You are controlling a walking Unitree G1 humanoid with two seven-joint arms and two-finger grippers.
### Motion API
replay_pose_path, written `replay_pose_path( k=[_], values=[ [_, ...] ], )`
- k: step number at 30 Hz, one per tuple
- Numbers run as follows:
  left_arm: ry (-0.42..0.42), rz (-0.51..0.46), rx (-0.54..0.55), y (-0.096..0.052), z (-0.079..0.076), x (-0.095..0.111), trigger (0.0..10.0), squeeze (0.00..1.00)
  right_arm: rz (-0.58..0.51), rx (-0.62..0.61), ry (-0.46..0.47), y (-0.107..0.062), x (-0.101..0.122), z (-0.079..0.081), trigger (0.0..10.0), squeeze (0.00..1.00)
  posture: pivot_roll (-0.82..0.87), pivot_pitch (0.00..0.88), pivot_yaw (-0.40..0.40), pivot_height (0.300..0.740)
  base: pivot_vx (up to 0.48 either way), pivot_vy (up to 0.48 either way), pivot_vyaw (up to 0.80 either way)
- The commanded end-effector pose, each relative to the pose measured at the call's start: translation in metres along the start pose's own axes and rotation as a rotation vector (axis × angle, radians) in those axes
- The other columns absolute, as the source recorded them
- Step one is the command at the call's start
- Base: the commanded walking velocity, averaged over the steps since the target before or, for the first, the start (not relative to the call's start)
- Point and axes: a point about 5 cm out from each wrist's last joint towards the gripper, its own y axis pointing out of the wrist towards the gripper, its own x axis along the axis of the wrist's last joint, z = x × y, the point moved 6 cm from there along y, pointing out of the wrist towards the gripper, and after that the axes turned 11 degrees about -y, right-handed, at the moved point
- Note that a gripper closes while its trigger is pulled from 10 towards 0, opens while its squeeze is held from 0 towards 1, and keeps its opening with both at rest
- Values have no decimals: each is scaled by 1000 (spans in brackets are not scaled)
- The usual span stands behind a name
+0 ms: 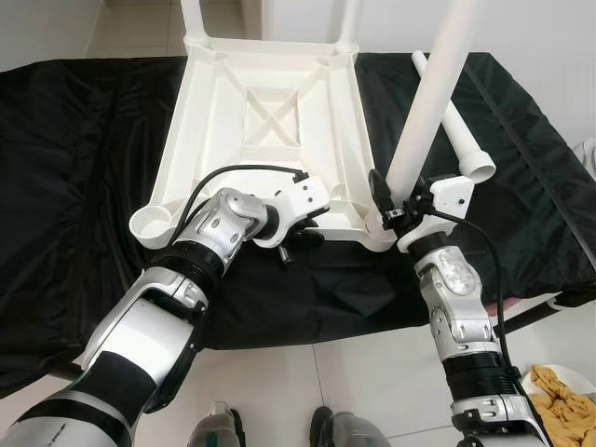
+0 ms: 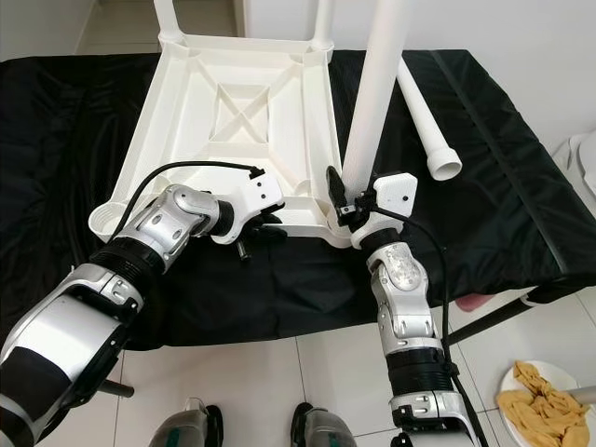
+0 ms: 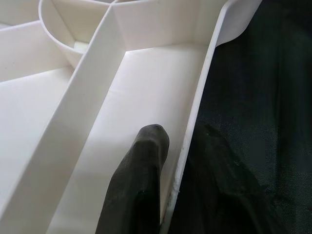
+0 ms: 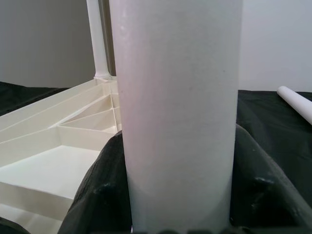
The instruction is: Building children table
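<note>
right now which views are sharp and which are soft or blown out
Left eye view: evenly lit and sharp, though the upturned tabletop is near blown out. Left wrist view: the fingers gripping the tabletop's rim are soft and dark. Right wrist view: the table leg is close, bright and slightly blurred, the right gripper clamped around it.

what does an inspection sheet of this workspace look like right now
surface: black cloth covering a low platform, creased.
job's things: white tabletop lies upside down; two legs stand in its far corners; a third table leg stands at the near right socket; a loose leg lies on the cloth to the right; near left socket empty.
clutter: plate of yellow cloth on the floor, right.
grippers: left end effector pinches the tabletop's near rim; right end effector is shut around the third table leg.
cables: black cable loops over the left wrist; another runs along the right forearm.
surroundings: white tiled floor, pale wall.
</note>
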Motion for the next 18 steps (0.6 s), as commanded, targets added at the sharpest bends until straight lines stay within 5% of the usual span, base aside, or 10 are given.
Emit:
replay_pose_path(
  k=[1,18],
  values=[
    [52,-74,74,-11,13,27,10000,0,401,3,105,-54,-101,17,10000,0,41,127,21,740,0,0,0],
    [57,-75,72,-10,13,29,10000,0,283,-269,126,-52,-73,1,10000,0,39,119,20,740,0,0,0]
  ],
)
